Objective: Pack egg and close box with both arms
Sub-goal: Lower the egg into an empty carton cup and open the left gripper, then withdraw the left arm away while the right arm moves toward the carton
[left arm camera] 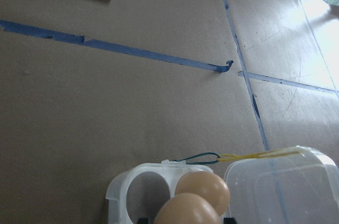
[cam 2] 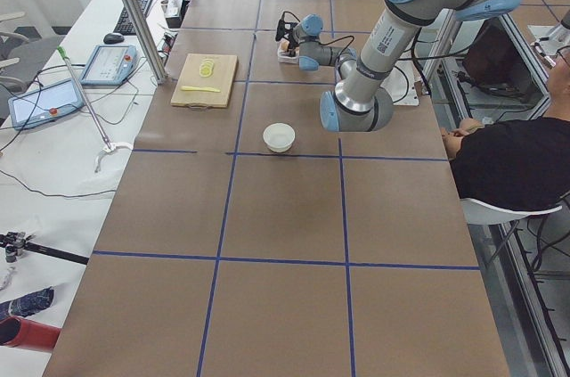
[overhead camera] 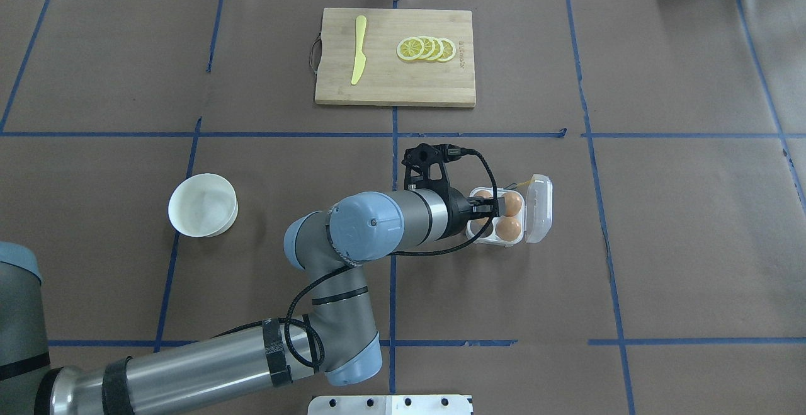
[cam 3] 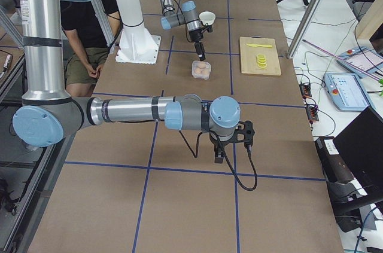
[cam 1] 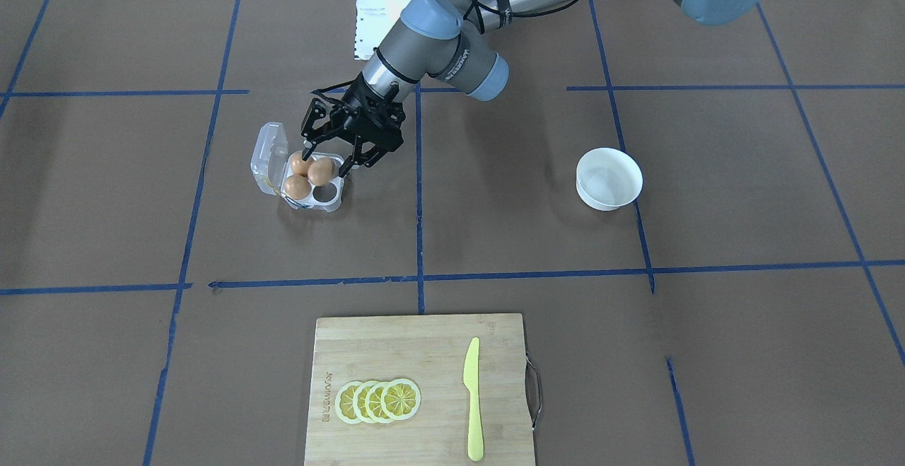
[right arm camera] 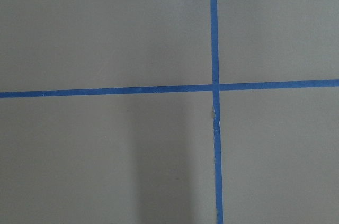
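Observation:
The clear egg carton (cam 1: 334, 204) stands open, its lid (cam 1: 269, 149) tipped back and a yellow string at the hinge side. Two eggs (cam 1: 297, 187) fill the cups beside the lid. My left gripper (cam 1: 327, 160) reaches down over the carton, its fingers opening to let go of a third egg (cam 1: 322, 171) on the side away from the lid. One cup (cam 1: 326, 196) there is empty. The left wrist view shows this egg (left arm camera: 185, 211) close up, in front of another egg (left arm camera: 206, 188) and the empty cup (left arm camera: 142, 192). My right gripper (cam 3: 219, 157) hangs over bare table far from the carton; I cannot tell if it is open.
A white bowl (cam 1: 601, 201) stands on the robot's left side. A wooden cutting board (cam 1: 424, 353) with lemon slices (cam 1: 378, 400) and a yellow knife (cam 1: 472, 395) lies at the far edge. Blue tape lines cross the brown table.

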